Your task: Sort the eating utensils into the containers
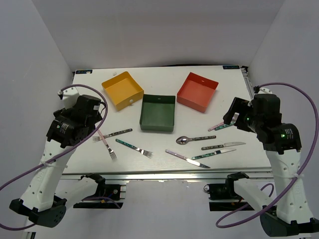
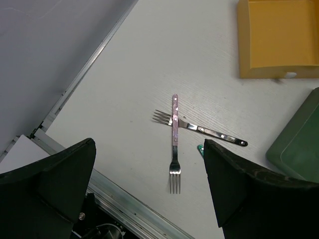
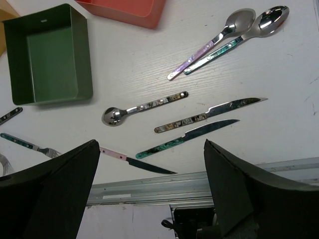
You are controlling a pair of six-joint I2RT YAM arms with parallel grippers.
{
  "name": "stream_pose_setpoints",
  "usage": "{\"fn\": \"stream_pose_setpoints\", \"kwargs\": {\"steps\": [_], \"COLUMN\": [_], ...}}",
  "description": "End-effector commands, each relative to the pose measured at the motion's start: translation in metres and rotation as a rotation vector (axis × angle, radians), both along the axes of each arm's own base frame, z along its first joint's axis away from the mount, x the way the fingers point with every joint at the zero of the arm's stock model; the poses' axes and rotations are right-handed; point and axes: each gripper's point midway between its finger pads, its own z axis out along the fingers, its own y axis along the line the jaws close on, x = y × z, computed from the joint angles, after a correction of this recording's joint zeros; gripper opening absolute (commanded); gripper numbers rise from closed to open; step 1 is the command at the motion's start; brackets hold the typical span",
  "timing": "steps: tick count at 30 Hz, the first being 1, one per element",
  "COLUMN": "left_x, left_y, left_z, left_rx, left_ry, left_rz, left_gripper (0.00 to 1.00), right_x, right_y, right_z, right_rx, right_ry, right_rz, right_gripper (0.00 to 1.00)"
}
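**Left arm.** The left pincer [image 2: 149, 149] is held over the white table [image 1: 159, 82] with its jaws spread wide and nothing between them. Straight ahead of it, in line with the gap between its fingers [image 2: 60, 179], lies the pink-handled fork [image 2: 175, 144], tines pointing back toward the pincer. The fork's handle crosses the neck of a dark-handled fork [image 2: 202, 129], which runs off to the pincer's right. Far ahead and to the right sits the yellow tray [image 2: 276, 50]. A corner of the dark green tray [image 2: 299, 144] lies nearer, beyond the right finger.

**Right arm.** The right pincer [image 3: 152, 147] also has its jaws wide apart and grips nothing.
- **Closest ahead, within the gap:** a pink-handled knife [image 3: 134, 161] and a teal-handled knife [image 3: 189, 134].
- **Just beyond these:** a knife with a dark patterned handle [image 3: 209, 114] and a spoon with a similar handle [image 3: 144, 107].
- **Further ahead, to the right:** a pink-handled spoon [image 3: 212, 40] and a teal-handled spoon [image 3: 234, 42], side by side; whether they touch cannot be told.
- **Ahead to the left:** the dark green tray. Beyond it is the red-orange tray [image 3: 124, 10], cut off by the frame edge.
- **Far left of the pincer:** a teal-handled fork [image 3: 25, 143].

**Utensils.** All nine lie flat on the table, outside the trays.
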Motion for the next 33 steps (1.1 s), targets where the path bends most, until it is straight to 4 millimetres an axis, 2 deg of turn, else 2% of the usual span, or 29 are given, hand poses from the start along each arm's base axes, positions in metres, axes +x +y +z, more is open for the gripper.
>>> {"fn": "stream_pose_setpoints", "kwargs": {"steps": [1,7,10,14,16,18,19,20,22,23,24,25,26,28,29,30,31,32,33], "left_x": [-0.005,-0.008,-0.006,-0.001,0.0,0.007,0.012,0.022,0.033,0.045,0.05,0.056,0.063,0.077,0.079,0.085,0.087,0.082,0.079], "left_y": [0.006,0.006,0.0,-0.009,-0.012,-0.028,-0.042,-0.071,-0.094,-0.12,-0.136,-0.152,-0.186,-0.229,-0.258,-0.288,-0.306,-0.336,-0.356], "left_z": [0.003,-0.001,-0.003,-0.008,-0.01,-0.015,-0.019,-0.035,-0.056,-0.074,-0.078,-0.079,-0.071,-0.062,-0.057,-0.063,-0.067,-0.07,-0.075], "left_rx": [0.014,0.011,-0.002,-0.019,-0.024,-0.044,-0.068,-0.116,-0.121,-0.142,-0.148,-0.141,-0.147,-0.136,-0.148,-0.165,-0.152,-0.144,-0.123], "left_ry": [-0.015,0.0,0.008,0.032,0.037,0.062,0.074,0.115,0.188,0.235,0.247,0.245,0.192,0.162,0.136,0.162,0.171,0.171,0.186], "left_rz": [0.026,0.018,-0.024,-0.072,-0.089,-0.187,-0.256,-0.371,-0.464,-0.543,-0.59,-0.653,-0.754,-0.872,-0.95,-1.024,-1.088,-1.172,-1.229], "left_gripper": [0.98,0.98,0.98,0.98,0.98,0.98,0.98,0.98,0.98,0.98,0.98,0.98,0.98,0.98,0.98,0.98,0.97,0.95,0.94], "right_x": [0.006,0.012,0.014,0.02,0.023,0.022,0.019,0.016,0.012,0.01,0.007,0.003,0.0,-0.014,-0.02,-0.026,-0.034,-0.039,-0.044], "right_y": [0.0,0.01,0.012,0.009,0.006,-0.005,-0.01,-0.014,-0.024,-0.027,-0.03,-0.029,-0.028,-0.021,-0.019,-0.017,-0.017,-0.017,-0.017], "right_z": [0.011,0.018,0.014,-0.013,-0.035,-0.053,-0.057,-0.06,-0.058,-0.056,-0.054,-0.05,-0.051,-0.053,-0.06,-0.062,-0.06,-0.065,-0.065], "right_rx": [0.002,0.041,0.058,0.056,0.043,0.021,0.012,0.009,0.011,0.013,0.011,0.032,0.044,0.095,0.104,0.12,0.146,0.15,0.157], "right_ry": [-0.051,-0.088,-0.076,0.02,0.096,0.165,0.182,0.193,0.156,0.145,0.135,0.124,0.129,0.149,0.164,0.175,0.151,0.156,0.151], "right_rz": [0.001,0.038,0.032,-0.025,-0.059,-0.157,-0.204,-0.238,-0.322,-0.34,-0.359,-0.368,-0.366,-0.357,-0.349,-0.342,-0.347,-0.347,-0.349], "right_gripper": [0.89,0.89,0.89,0.89,0.89,0.89,0.89,0.89,0.89,0.89,0.89,0.89,0.89,0.89,0.89,0.89,0.89,0.89,0.89]}}
